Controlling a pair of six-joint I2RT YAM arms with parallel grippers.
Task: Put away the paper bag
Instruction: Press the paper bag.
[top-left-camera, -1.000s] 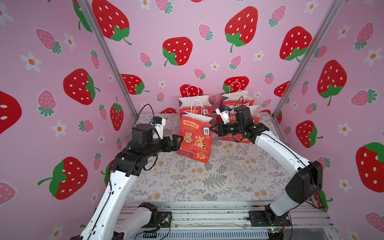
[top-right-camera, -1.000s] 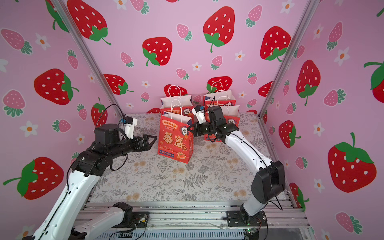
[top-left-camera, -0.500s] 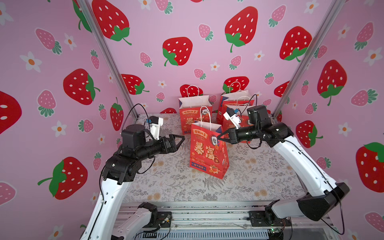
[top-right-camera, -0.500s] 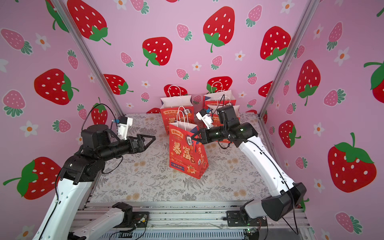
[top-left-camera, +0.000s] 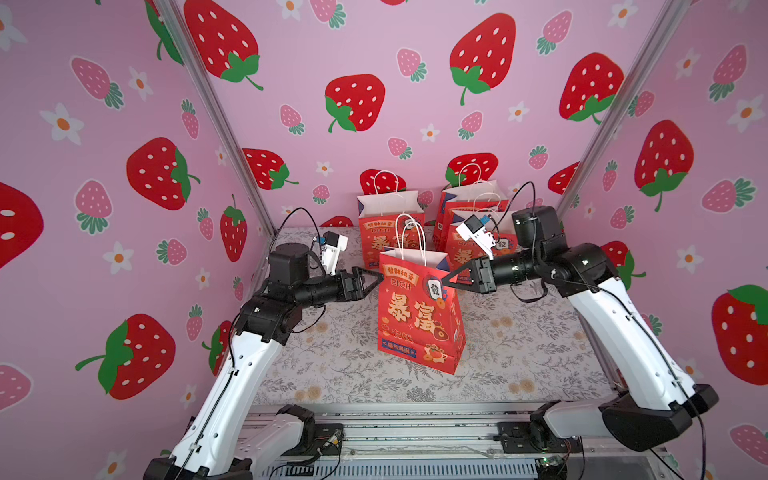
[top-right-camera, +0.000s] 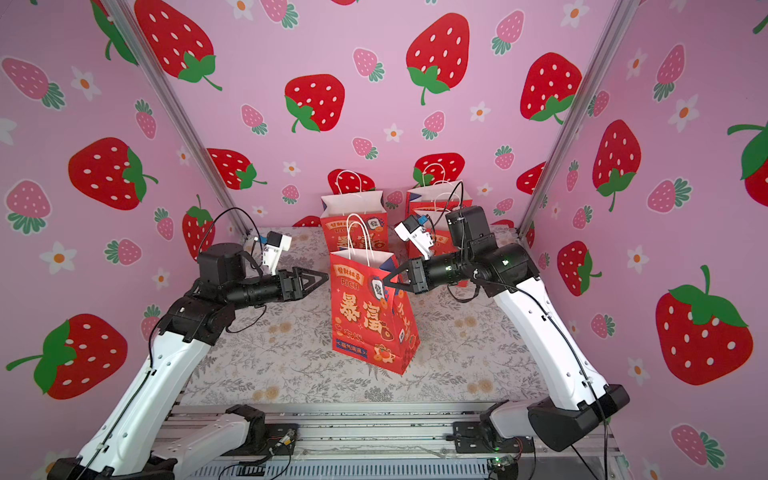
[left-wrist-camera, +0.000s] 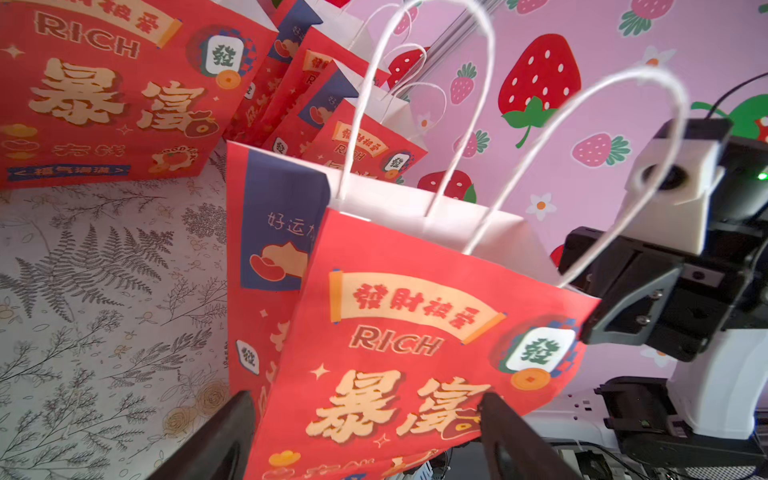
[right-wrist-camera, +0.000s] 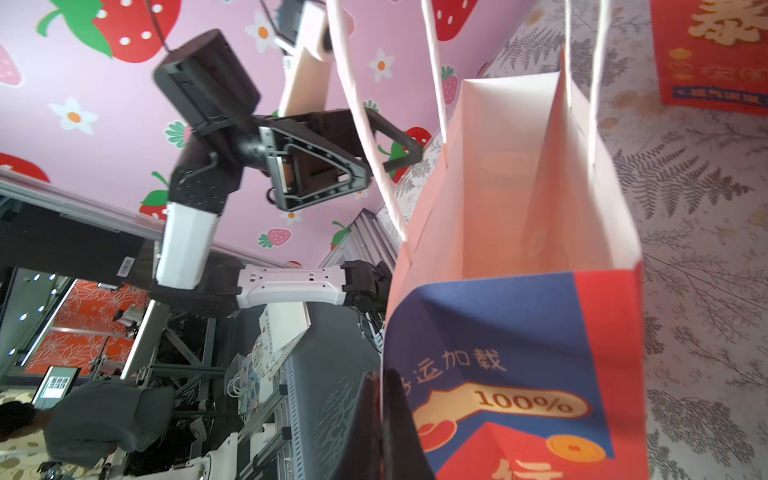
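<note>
Red paper, so probably light, floppy, easy to crease. Left gripper (top-left-camera: 374, 277) gaped wide at the bag's (top-left-camera: 415, 316) left rim, holding nothing. Bag stood on the mat (top-left-camera: 332, 365), spare bags (top-left-camera: 390, 232) behind it. Right gripper (top-left-camera: 448, 279) was clamped on its right rim; I'd grip both top rims.

Top views: both sat high above the table's (top-left-camera: 353, 370) front edge and faced down toward the back wall (top-left-camera: 374, 54). They were far off and took in both arms and the whole table.
Left wrist: sat close, on the side of the table's left edge, and faced rightward at the paper bag (left-wrist-camera: 395, 332), with the right gripper (left-wrist-camera: 588, 330) behind it.
Right wrist: sat closest and faced leftward over the bag's open mouth to the left gripper (right-wrist-camera: 390, 166).
Shared: all four showed the bag.
</note>
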